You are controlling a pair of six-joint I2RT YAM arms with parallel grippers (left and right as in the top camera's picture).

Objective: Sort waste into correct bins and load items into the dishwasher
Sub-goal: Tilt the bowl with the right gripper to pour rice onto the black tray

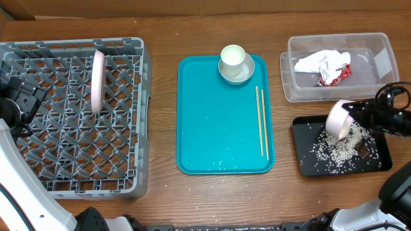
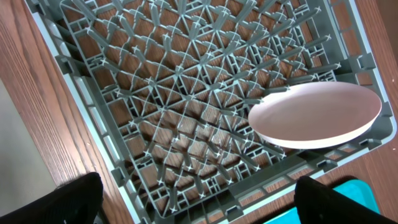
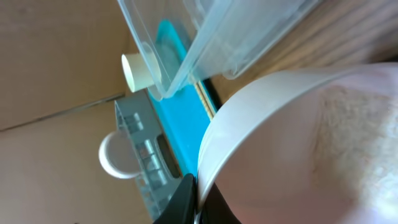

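Presently: right end effector (image 1: 353, 115) clamped on tilted small bowl (image 1: 338, 119) above black tray (image 1: 299, 149) | rice grains (image 1: 340, 149) strewn in that tray | left end effector (image 2: 199, 186) spread wide over dish rack (image 1: 138, 115) | plate (image 1: 98, 80) upright in rack | cup (image 1: 232, 56), second bowl (image 1: 237, 74), chopsticks (image 1: 261, 122) on teal tray (image 1: 218, 115)

You're looking at a lab-style robot workstation staged for dish clearing, not a real kitchen. A bare wooden tabletop (image 1: 160, 32) carries a grey dish rack (image 1: 70, 43), a teal tray (image 1: 212, 115), a clear tub (image 1: 302, 42) and a black tray (image 1: 302, 128), with robot arms (image 1: 392, 119) at its edges.
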